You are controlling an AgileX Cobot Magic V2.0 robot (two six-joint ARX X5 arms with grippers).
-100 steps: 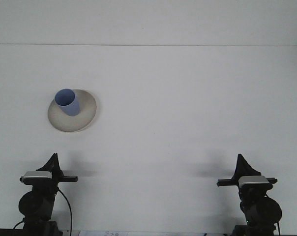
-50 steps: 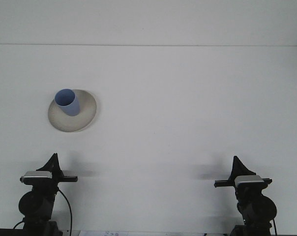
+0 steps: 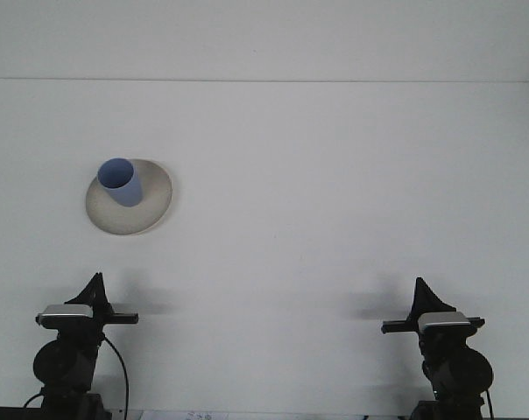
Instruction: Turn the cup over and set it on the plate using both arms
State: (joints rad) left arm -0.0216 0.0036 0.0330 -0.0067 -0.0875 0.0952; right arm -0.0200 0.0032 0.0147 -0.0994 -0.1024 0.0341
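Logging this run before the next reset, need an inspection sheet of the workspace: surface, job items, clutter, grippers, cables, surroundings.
Surface: white table, plain, no marks or spills visible.
Job's things: blue cup stands on the beige plate, far left of the table, open rim up and leaning toward the camera's upper left.
Clutter: nothing seen.
Grippers: left gripper and right gripper both parked at the near edge, pointing up, far from the cup; both nearly closed.
Cables: a black cable runs down beside each arm's base; none on the table.
Surroundings: white wall behind the table; nothing else seen.
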